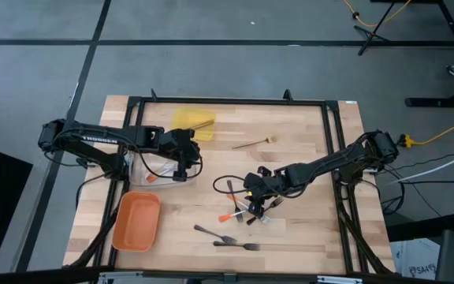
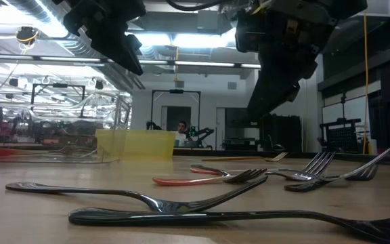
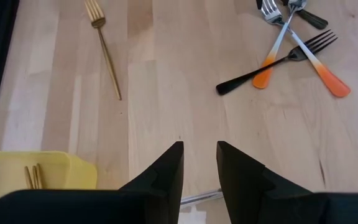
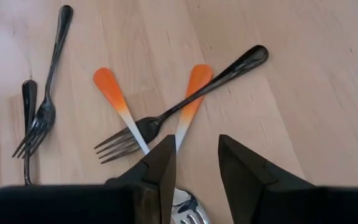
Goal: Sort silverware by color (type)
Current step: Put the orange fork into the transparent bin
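A heap of silverware lies at the table's middle: two silver pieces with orange handle tips (image 4: 112, 91) (image 4: 196, 82) and a dark fork (image 4: 216, 78) lying across them. My right gripper (image 4: 196, 167) (image 1: 252, 207) hangs open just above this heap, a silver fork head (image 4: 188, 210) showing below its fingers. Two more dark forks (image 1: 211, 233) (image 1: 239, 245) lie flat near the front edge. A tan fork (image 3: 106, 53) lies alone toward the far side. My left gripper (image 3: 199, 167) (image 1: 182, 170) hovers open by the clear tray (image 1: 150, 169).
A yellow tray (image 1: 194, 125) with tan utensils (image 3: 32, 177) stands at the far middle-left. An orange tray (image 1: 136, 222) sits at the front left. A black frame (image 1: 235, 101) runs round the tabletop. Bare wood lies between the tan fork and the heap.
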Controlling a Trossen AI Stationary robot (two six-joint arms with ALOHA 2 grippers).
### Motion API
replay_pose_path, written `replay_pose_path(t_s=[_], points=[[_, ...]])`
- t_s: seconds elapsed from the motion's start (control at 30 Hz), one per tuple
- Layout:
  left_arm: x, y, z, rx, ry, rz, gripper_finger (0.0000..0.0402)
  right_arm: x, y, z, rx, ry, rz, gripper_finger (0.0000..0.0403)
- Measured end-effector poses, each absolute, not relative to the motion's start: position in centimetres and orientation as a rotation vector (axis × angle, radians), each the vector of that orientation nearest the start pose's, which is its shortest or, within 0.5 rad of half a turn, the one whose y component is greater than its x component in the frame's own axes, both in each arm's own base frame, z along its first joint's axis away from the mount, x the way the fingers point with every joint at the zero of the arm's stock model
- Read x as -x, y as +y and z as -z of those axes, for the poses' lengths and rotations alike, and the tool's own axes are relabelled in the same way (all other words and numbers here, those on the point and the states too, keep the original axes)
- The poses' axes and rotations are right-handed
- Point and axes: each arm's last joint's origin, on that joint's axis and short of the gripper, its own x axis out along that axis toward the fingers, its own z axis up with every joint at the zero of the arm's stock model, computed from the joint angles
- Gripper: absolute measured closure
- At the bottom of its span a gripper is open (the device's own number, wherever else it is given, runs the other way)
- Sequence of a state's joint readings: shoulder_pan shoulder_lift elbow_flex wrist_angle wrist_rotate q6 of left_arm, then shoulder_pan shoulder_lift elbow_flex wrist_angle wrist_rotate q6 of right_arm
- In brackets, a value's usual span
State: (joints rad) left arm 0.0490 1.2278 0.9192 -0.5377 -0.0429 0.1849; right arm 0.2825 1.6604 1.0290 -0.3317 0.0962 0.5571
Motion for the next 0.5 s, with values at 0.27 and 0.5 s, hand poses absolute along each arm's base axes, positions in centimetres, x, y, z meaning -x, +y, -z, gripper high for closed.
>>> replay_pose_path(t_s=[0.27,0.5], points=[[-24.66,1.33,-26.24,-0.171,0.852,-0.008,0.0312,-31.97,8.99,-19.09,-0.373,0.959,0.118,0.0292],[-24.66,1.33,-26.24,-0.171,0.852,-0.008,0.0312,-32.13,9.03,-18.87,-0.376,0.958,0.119,0.0292]])
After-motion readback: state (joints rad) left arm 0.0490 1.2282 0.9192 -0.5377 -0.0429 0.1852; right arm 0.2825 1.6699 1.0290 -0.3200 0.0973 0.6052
